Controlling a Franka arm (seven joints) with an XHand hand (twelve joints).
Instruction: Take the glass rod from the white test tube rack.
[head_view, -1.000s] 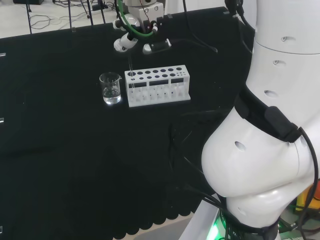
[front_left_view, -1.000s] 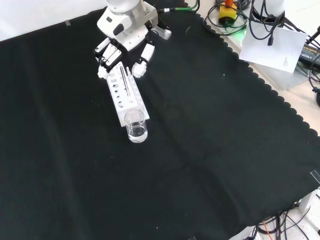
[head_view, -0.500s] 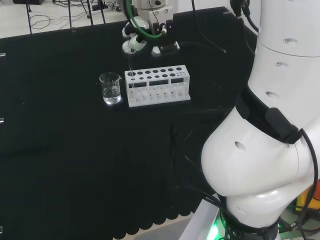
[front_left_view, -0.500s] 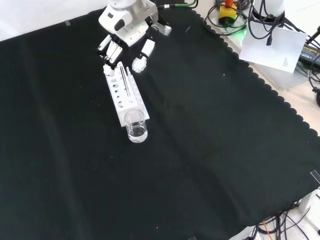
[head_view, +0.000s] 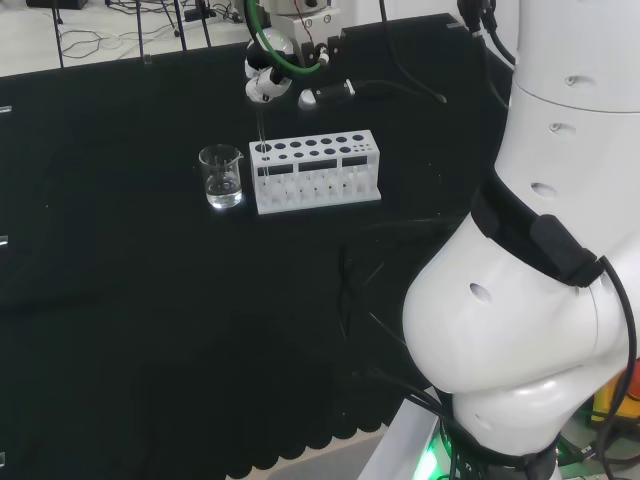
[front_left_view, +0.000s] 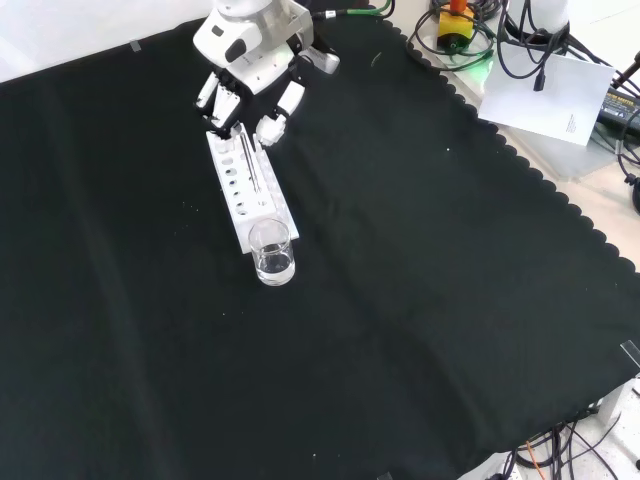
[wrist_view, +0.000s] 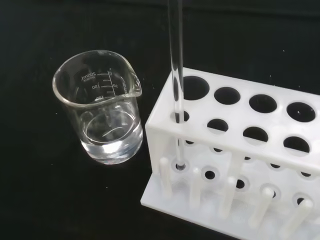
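Black cloth covers the bench (head_view: 120, 300) in the head view, with a pale floor and cables beyond its far edge. Toward that far edge stands the white test tube rack (head_view: 316, 171), its long side facing the camera, and a small clear beaker (head_view: 221, 176) with a little clear liquid sits just beside the rack's left end. The glass rod (head_view: 260, 135) rises as a thin upright line from the hole at the rack's left end, up toward the hand (head_view: 268, 82), which hangs above that end of the rack; from here I cannot tell whether its curled fingers touch the rod. The arm's big white links fill the right side. From the front view, the rack (front_left_view: 246, 188) lies toward the far left part of the cloth (front_left_view: 420, 300), running away from the camera, with the beaker (front_left_view: 273, 252) at its near end. The hand (front_left_view: 246, 62) hovers over the rack's far end, fingers (front_left_view: 220, 103) bent downward and slightly spread, the thumb set apart; the rod (front_left_view: 249, 162) shows as a faint streak along the rack top. At the wrist view, the rod (wrist_view: 175, 65) stands upright in a corner hole of the rack (wrist_view: 235, 150), its lower end seated in the base plate, the beaker (wrist_view: 102, 116) near beside it.
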